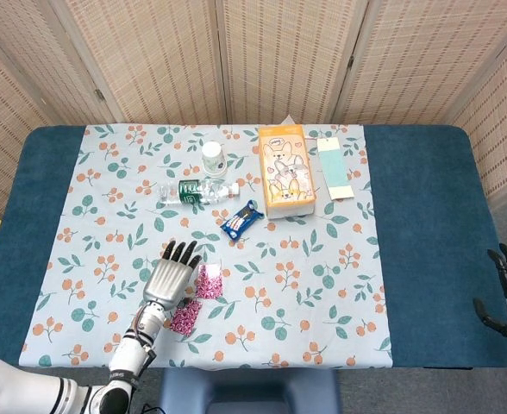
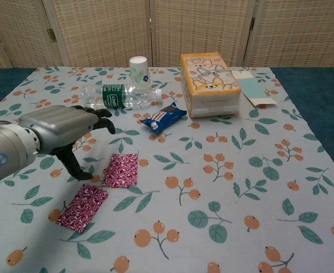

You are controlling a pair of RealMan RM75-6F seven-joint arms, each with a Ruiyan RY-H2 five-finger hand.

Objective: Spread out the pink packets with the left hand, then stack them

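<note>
Stacking looks due: the empty, spread-fingered left hand (image 2: 59,128) should slide the nearer pink packet (image 2: 82,207) squarely onto the other pink packet (image 2: 121,169), both lying apart on the tabletop (image 2: 224,182) before the water bottle (image 2: 119,96).

The two pink packets (image 2: 121,170) and (image 2: 82,207) look like glossy, patterned foil or plastic film. The left hand (image 2: 62,128) has a smooth, brushed-metal grey shell with black matt fingers (image 2: 76,165). The tablecloth (image 2: 224,170) is matt printed cloth, the bottle (image 2: 119,96) clear plastic, the tissue pack (image 2: 208,83) smooth plastic film.

No print legible on any packaging.
</note>
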